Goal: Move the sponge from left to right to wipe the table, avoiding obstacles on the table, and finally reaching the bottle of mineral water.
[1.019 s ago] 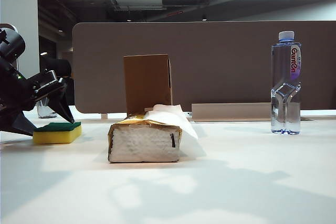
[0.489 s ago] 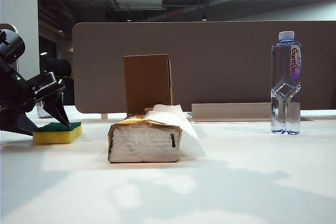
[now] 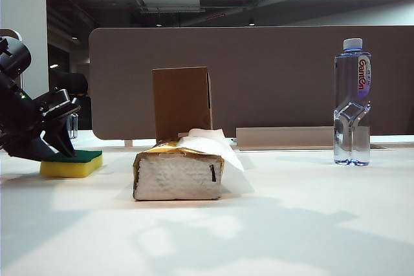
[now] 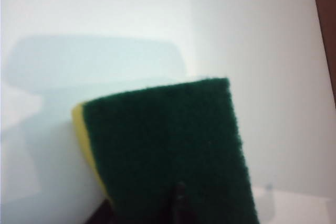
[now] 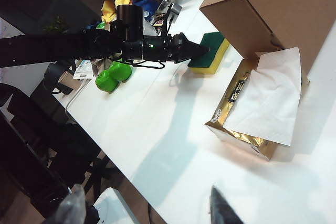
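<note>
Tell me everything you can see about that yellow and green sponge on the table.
The sponge is a small rectangular block: yellow foam below, a rough dark green scouring layer on top. It lies flat on the white table, at the left end, clear of the tissue pack. The left gripper comes down over it from the left, its dark fingers against the green top and sides.
</note>
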{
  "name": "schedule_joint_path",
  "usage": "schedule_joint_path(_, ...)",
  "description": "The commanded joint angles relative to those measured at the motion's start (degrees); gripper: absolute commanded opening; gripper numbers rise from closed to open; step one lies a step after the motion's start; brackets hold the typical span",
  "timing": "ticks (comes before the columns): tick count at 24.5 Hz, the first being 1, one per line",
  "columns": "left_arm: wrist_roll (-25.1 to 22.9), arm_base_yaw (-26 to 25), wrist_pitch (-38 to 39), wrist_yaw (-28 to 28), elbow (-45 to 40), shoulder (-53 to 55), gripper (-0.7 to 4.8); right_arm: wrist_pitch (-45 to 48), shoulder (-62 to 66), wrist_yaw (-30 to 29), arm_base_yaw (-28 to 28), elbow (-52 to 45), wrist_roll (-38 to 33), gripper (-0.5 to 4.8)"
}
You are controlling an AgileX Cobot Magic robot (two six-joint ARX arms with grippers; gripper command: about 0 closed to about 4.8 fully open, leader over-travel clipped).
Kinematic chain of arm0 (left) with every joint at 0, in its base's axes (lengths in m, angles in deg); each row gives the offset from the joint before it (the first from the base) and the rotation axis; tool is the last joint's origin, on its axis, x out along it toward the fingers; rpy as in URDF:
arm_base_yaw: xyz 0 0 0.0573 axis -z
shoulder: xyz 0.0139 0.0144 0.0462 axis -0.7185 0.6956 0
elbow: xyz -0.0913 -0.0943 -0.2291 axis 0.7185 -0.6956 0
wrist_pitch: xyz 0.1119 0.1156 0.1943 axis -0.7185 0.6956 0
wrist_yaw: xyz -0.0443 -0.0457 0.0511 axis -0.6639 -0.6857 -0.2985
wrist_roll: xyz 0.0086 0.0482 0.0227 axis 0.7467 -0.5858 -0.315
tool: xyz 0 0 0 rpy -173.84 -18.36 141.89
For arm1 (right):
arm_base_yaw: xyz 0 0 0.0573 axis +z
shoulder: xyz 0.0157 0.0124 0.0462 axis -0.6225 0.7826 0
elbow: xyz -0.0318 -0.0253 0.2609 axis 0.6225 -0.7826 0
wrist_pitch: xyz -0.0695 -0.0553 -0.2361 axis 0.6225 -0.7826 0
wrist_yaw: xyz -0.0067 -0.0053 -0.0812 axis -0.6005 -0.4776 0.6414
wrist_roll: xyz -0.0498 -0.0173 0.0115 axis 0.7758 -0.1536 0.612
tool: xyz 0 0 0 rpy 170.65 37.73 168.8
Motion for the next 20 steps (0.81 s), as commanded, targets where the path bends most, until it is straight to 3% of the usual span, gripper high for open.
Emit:
schedule_joint_path(1,-2.16,0.09,0.07,2.21,0.00,0.04,0.25,0.55,-0.09,-0.35,0.00,0.37,-0.07,3.06)
schedule_joint_path(6,-2.14,0.07,0.15,2.45,0.00,0.04,-0.07,0.55,-0.09,-0.33,0.00,0.37,-0.09,3.06)
schedule_joint_path(11,-2.51,0.07,0.79,2.40,0.00,0.02,-0.06,0.55,-0.11,-0.33,0.00,0.37,-0.11,3.06)
schedule_joint_path(14,-6.23,0.07,3.15,2.43,-0.02,0.02,-0.06,0.55,-0.13,-0.35,0.00,0.37,-0.15,3.06)
schedule_joint_path(20,-8.15,0.02,7.26,2.40,-0.02,0.02,-0.06,0.57,-0.13,-0.33,0.00,0.37,-0.31,3.05)
